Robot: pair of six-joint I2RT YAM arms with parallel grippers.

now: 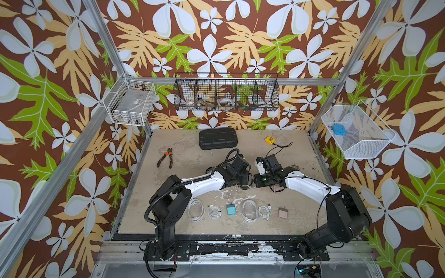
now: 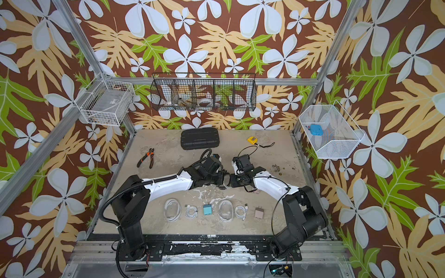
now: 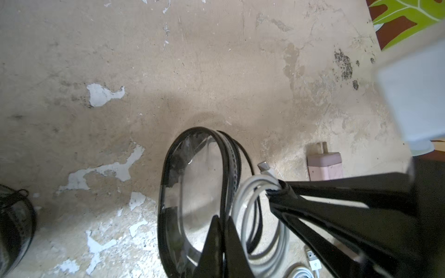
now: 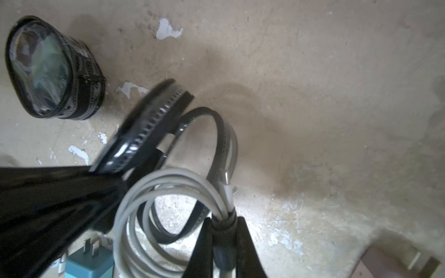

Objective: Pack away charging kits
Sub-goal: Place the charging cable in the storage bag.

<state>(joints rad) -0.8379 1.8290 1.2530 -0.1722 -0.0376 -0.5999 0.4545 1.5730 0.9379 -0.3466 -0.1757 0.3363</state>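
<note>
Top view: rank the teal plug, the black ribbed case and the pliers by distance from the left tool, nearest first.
1. The teal plug, in the front row, just on the robot's side of the left tool.
2. The black ribbed case, at the table's far edge.
3. The pliers, far out on the left side.

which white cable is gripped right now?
The coil pinched in the right gripper, by the black-rimmed case that the left gripper holds. The other cables lie loose in the front row.

White shells are being worn over black joints by the left arm (image 1: 207, 187) and right arm (image 1: 301, 184); a ribbed black hose (image 1: 195, 179) is being sported on the left.
</note>
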